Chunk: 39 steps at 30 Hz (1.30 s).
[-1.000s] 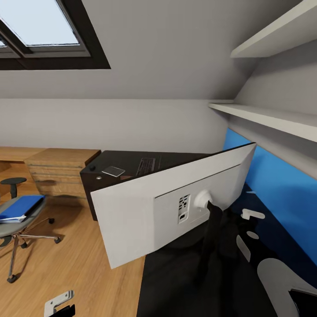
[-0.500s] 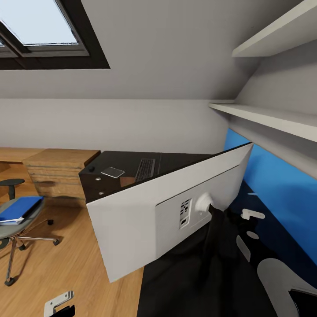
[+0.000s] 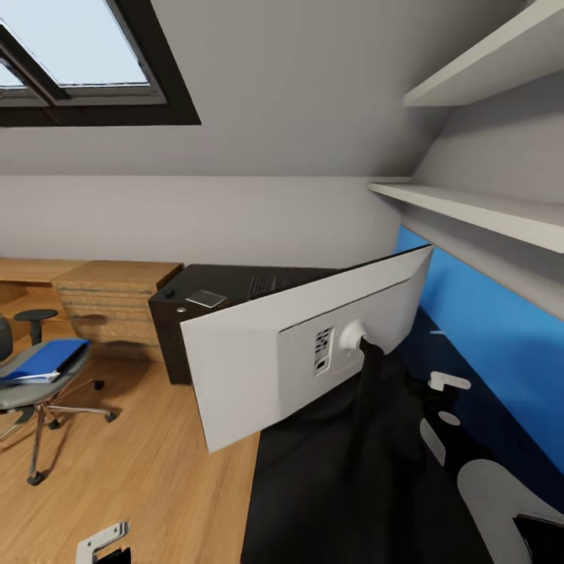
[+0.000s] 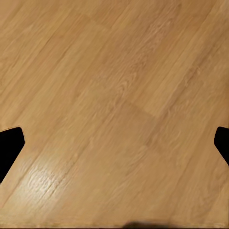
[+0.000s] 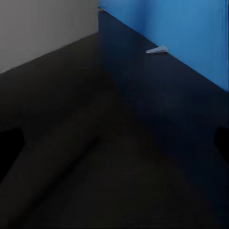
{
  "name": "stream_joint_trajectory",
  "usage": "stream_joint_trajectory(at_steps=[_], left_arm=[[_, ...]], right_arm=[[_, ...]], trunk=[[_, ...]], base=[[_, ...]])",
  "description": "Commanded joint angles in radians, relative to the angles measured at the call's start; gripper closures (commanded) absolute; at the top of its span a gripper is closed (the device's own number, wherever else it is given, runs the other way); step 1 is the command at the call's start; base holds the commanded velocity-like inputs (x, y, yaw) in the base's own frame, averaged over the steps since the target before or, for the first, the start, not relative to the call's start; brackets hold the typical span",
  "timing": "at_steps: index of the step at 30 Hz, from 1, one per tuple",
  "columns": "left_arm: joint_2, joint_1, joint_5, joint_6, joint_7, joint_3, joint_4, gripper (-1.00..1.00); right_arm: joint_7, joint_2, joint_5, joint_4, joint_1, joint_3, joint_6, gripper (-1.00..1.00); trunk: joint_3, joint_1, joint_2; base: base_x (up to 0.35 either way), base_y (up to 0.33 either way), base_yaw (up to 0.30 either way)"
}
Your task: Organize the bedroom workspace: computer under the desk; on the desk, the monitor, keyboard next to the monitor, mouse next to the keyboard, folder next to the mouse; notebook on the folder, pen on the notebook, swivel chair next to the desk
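Centrally, monitor tilted, white back showing; left tool open, empty; right tool likewise.

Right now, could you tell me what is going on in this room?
The robot stands at the black desk, facing the back of the white monitor standing on it. Neither gripper holds anything; the left gripper hangs open over the wooden floor. The blue folder lies on the swivel chair.
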Motion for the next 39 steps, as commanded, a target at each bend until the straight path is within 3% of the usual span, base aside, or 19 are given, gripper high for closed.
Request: stream_joint_trajectory(at_steps=[1,19,30,32,36,39], left_arm=[[0.001,-0.001,0.007,0.002,0.009,-0.005,-0.002,-1.00],[-0.001,-0.001,0.005,0.001,0.009,-0.011,0.023,-1.00],[-0.003,-0.001,0.005,-0.001,0.009,-0.011,0.028,-1.00],[-0.005,-0.001,0.005,-0.001,0.009,-0.011,0.028,-1.00],[-0.020,-0.001,0.000,-0.004,0.009,-0.014,0.052,-1.00],[-0.030,-0.001,-0.003,-0.011,0.009,-0.015,0.065,-1.00]], right_arm=[[0.000,0.000,-0.006,0.001,-0.001,0.000,-0.004,-1.00],[0.004,0.008,-0.007,0.000,0.001,0.001,-0.014,-1.00],[0.010,0.041,-0.006,-0.005,0.007,0.004,-0.125,-1.00],[0.015,0.045,-0.004,-0.003,0.007,0.014,-0.131,-1.00],[0.055,0.055,0.033,0.001,0.009,0.077,-0.137,-1.00],[0.075,0.069,0.045,0.002,0.012,0.094,-0.137,-1.00]], trunk=[[-0.001,-0.001,-0.001],[-0.001,-0.001,-0.001],[-0.001,-0.001,-0.001],[-0.001,-0.001,-0.001],[-0.001,-0.001,-0.001],[-0.001,-0.001,-0.001]], base=[[-0.335,0.000,0.000],[-0.335,0.013,0.000],[-0.283,0.195,0.000],[-0.172,0.256,0.000],[-0.052,0.129,0.000],[-0.013,0.033,0.000]])
